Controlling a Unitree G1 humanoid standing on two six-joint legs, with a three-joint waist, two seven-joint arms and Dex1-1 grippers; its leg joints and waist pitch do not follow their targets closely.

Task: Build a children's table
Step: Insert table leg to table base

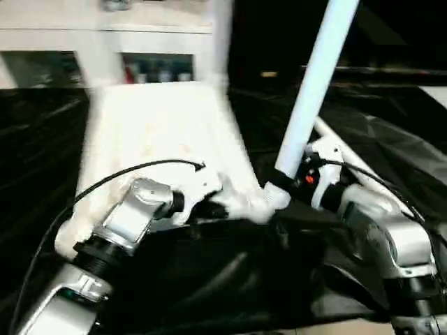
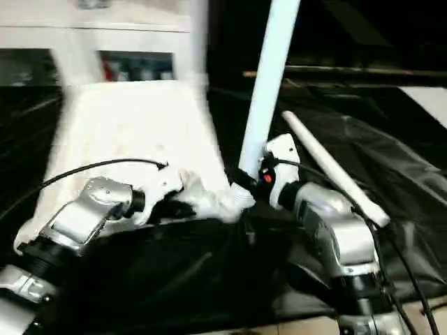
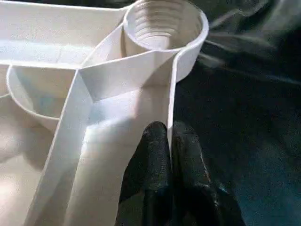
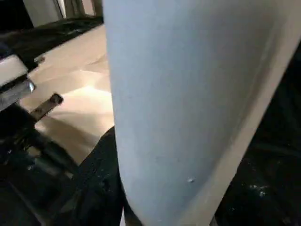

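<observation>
My left gripper [image 3: 170,141] is pinched nearly closed on the raised rim of the tabletop [image 1: 160,132], just short of the threaded corner socket [image 3: 162,23]; I read that as pinning the top, which lies underside-up on the black work table [image 1: 391,146], so it can't slide. My right gripper [image 1: 286,187] is clamped around the lower end of a leg [image 1: 314,84], held steeply tilted with its foot at the tabletop's near corner, presumably lining up for a socket. Another leg [image 2: 332,167] lies loose on the black cover beside my right arm.
</observation>
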